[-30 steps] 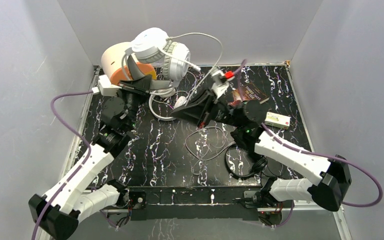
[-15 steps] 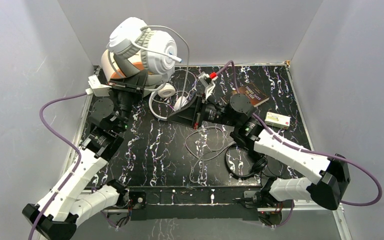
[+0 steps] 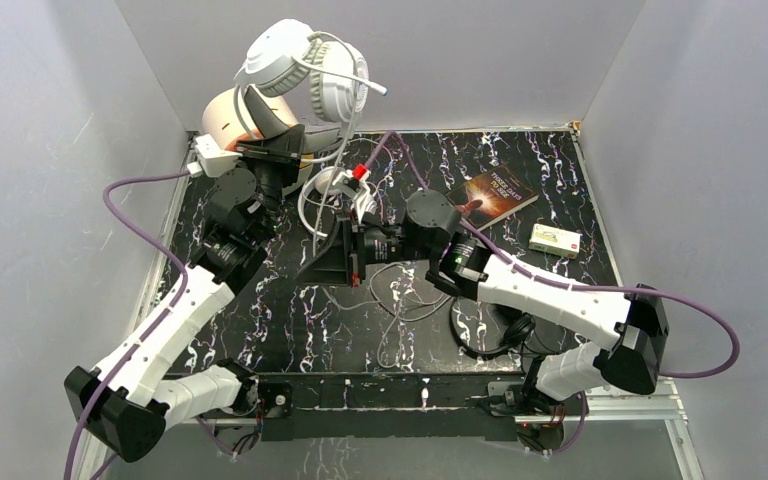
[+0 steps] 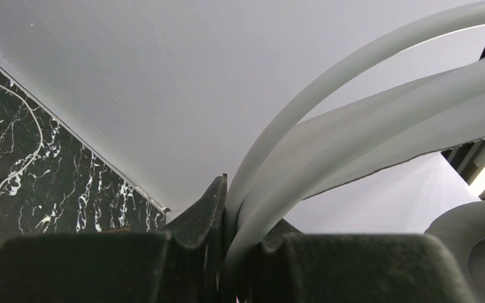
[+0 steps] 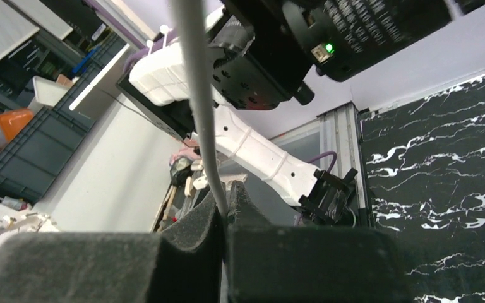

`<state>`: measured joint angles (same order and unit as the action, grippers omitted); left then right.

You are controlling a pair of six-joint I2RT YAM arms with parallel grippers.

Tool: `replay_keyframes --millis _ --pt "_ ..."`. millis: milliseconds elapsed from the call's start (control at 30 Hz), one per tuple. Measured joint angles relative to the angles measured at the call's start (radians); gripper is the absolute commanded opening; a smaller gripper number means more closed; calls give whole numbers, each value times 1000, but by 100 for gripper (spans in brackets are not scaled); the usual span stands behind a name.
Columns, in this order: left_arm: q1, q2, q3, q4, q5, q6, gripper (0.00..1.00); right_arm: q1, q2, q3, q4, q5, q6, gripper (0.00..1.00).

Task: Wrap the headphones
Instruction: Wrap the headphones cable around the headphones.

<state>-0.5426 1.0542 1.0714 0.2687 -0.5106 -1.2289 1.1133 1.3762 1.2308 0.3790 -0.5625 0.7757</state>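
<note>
The big white over-ear headphones [image 3: 300,62] hang in the air at the back left. My left gripper [image 3: 272,122] is shut on their headband [image 4: 366,113], which fills the left wrist view between the black fingers [image 4: 202,214]. My right gripper [image 3: 312,272] is high over the table's middle, pointing left, shut on the grey cord [image 5: 197,101] that rises from its pads. A slimmer white on-ear pair [image 3: 326,184] lies on the table behind it. The small black pair [image 3: 505,335] lies near the front right, partly hidden under the right arm.
A white and orange cylinder [image 3: 228,112] stands at the back left corner behind the left gripper. A dark book [image 3: 492,190] and a small pale box [image 3: 555,238] lie at the back right. Loose thin cord [image 3: 410,290] is looped on the black marbled table [image 3: 290,330].
The right gripper has swung left and toward the front with the cord. The left gripper has shifted the raised headphones about, now slightly right of half a second ago.
</note>
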Motion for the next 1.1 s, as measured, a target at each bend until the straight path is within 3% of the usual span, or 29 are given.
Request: replay_keyframes --millis 233,400,700,900,1100 --pt "2 19 37 -30 20 34 0 6 17 21 -157 -9 -57 1" --pt "36 11 43 -50 116 3 0 13 16 14 -250 11 -121 4" --pt "94 48 43 -143 279 -56 0 51 4 19 -462 171 -260 8" --pt "105 57 37 -212 381 -108 0 59 -86 -65 -475 362 -314 0" --pt "195 66 39 -249 694 -147 0 58 -177 -117 -529 525 -428 0"
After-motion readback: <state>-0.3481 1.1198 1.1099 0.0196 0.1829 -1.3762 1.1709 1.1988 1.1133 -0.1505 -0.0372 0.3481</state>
